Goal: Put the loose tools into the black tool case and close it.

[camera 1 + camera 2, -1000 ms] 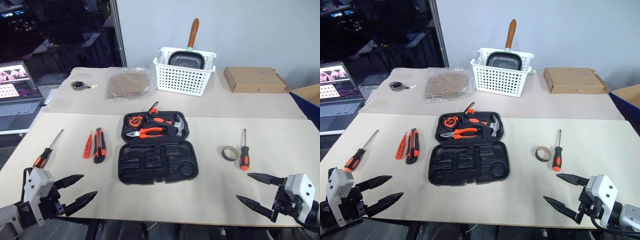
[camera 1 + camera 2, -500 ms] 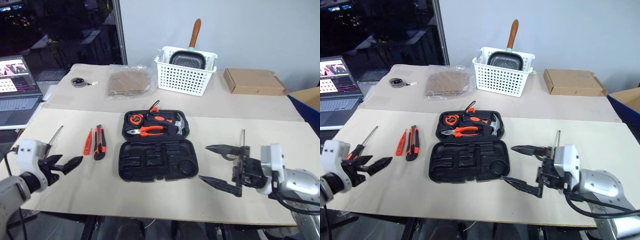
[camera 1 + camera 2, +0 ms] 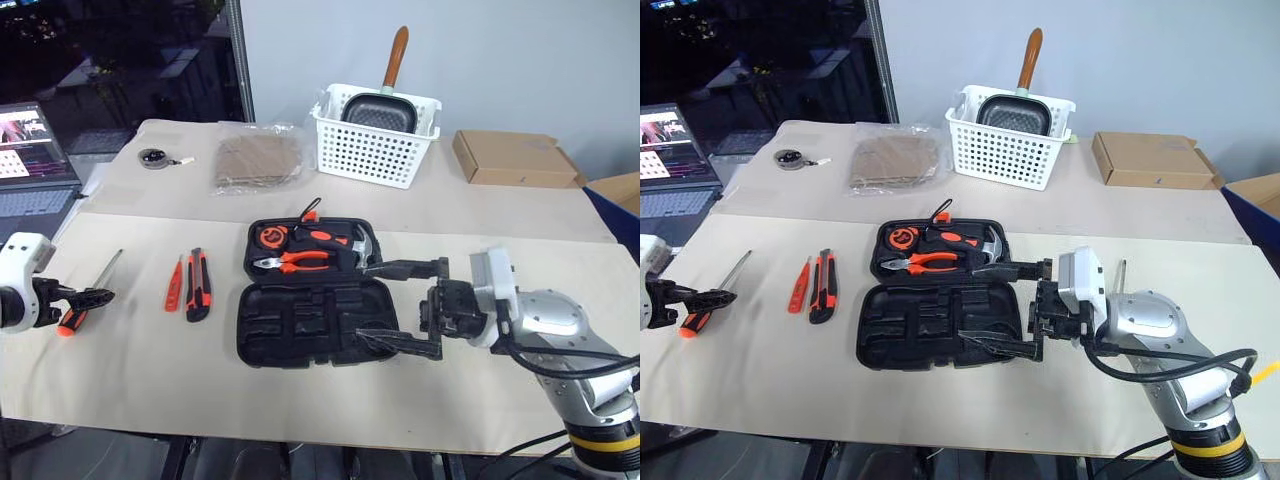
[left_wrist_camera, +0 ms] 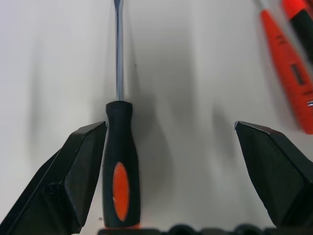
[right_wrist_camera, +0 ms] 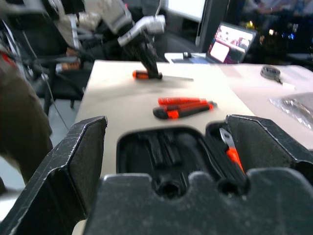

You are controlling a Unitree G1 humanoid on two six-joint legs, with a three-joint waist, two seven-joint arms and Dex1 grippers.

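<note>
A: Where is the left gripper [image 3: 95,296]?
B: At the desk's [image 3: 500,390] left edge, over the screwdriver [image 3: 88,294] that lies there. Its fingers [image 4: 80,171] are spread wide; in the left wrist view the orange-and-black handle lies between them, just beside one finger and well apart from the other, the shaft pointing away. Nothing is gripped.

A: And the right gripper [image 3: 395,305]?
B: It points left at the right end of the case [image 3: 310,290], fingers [image 3: 400,342] wide apart and holding nothing. One finger is over the near right corner of the case, the other by the right end of the far half.

A: How does the case lie?
B: Open, mid-desk. The far half holds pliers [image 3: 290,264] and a hammer [image 3: 345,250]; the slots of the near half hold nothing.

A: The other loose tools?
B: The box cutter [image 3: 197,287] and the red cutter [image 3: 176,284] lie side by side on the desk left of the case, between it and the left screwdriver. A second screwdriver [image 3: 1119,274] shows its shaft on the right, just behind the right arm; its handle is hidden. The tape roll cannot be made out.
</note>
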